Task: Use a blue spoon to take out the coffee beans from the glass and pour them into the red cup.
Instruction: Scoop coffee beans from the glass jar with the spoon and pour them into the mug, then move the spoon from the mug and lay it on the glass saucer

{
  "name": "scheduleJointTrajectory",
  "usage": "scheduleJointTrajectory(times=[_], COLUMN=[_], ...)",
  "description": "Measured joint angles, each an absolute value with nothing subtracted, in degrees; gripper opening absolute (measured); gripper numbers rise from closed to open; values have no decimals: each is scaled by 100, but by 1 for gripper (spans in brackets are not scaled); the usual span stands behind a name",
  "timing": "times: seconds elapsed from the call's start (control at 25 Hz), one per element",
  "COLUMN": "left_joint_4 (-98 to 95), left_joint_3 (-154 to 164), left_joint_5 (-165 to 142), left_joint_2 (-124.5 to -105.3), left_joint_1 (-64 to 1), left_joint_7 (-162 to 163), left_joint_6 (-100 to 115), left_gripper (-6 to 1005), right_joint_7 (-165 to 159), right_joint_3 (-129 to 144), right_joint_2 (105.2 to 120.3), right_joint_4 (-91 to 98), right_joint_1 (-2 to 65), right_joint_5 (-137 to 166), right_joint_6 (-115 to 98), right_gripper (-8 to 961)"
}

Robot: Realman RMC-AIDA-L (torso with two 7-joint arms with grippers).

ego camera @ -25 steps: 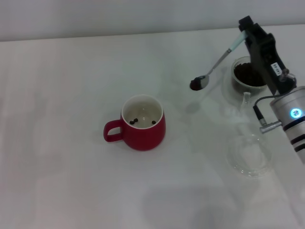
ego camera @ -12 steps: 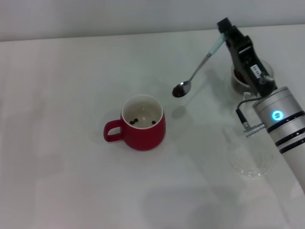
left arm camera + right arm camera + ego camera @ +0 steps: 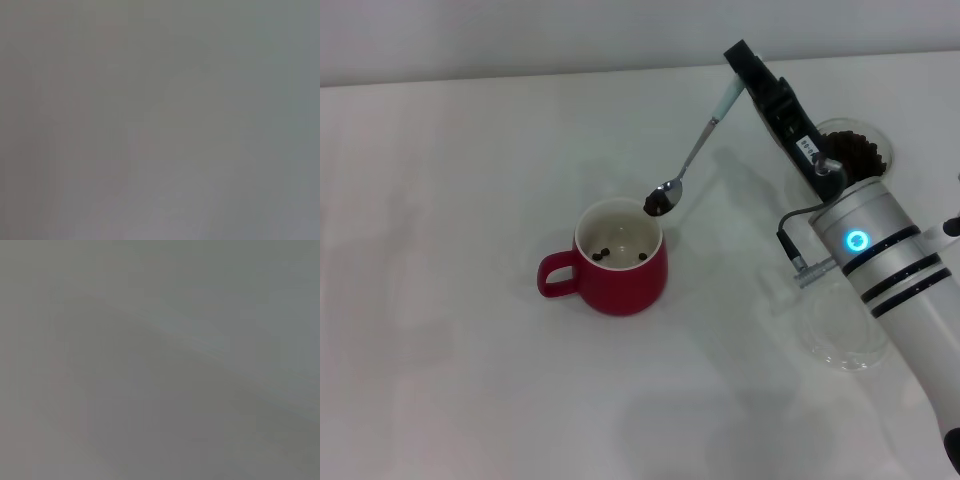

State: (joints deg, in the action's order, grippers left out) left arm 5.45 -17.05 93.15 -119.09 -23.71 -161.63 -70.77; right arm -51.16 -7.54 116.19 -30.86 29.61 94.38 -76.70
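Your right gripper point(image 3: 738, 62) has its jaws closed on the far tip of the blue spoon point(image 3: 700, 140), pinching the pale handle at its very end. That long reach lets the arm stay back by the glass while the bowl does the travelling. From the jaws the spoon slopes down toward seven o'clock, and its metal bowl, carrying a dark load of coffee beans point(image 3: 655, 205), hangs just above the rim of the red cup point(image 3: 618, 257) at the cup's one o'clock edge. The bowl looks roughly level, which I judge is what keeps the load from spilling before it is over the opening.

A few beans lie loose on the cup's white floor. The cup's loop handle points to nine o'clock, away from the incoming spoon, so nothing blocks the approach.

The glass point(image 3: 850, 152) sits at three o'clock from the gripper, partly behind the arm, dark beans inside. A flat clear saucer point(image 3: 848, 338) lies on the surface point(image 3: 460, 200) between three and four o'clock from the cup.

Your left gripper is out of sight.
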Motion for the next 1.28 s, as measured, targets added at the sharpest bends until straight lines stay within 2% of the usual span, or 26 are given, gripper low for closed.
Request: scheduleJointTrajectory(times=[1.28], left_joint_4=[599], left_joint_3=[-1705], left_joint_5=[9299], left_joint_2=[-11918], left_joint_1=[-2391], left_joint_7=[-16163], left_joint_6=[-7075], left_gripper=[876], right_joint_7=[-2650], right_joint_3=[-910], right_joint_2=[11619], right_joint_4=[-3190], right_joint_1=[3475], right_joint_5=[10092], right_joint_6=[-7174], right_gripper=[173])
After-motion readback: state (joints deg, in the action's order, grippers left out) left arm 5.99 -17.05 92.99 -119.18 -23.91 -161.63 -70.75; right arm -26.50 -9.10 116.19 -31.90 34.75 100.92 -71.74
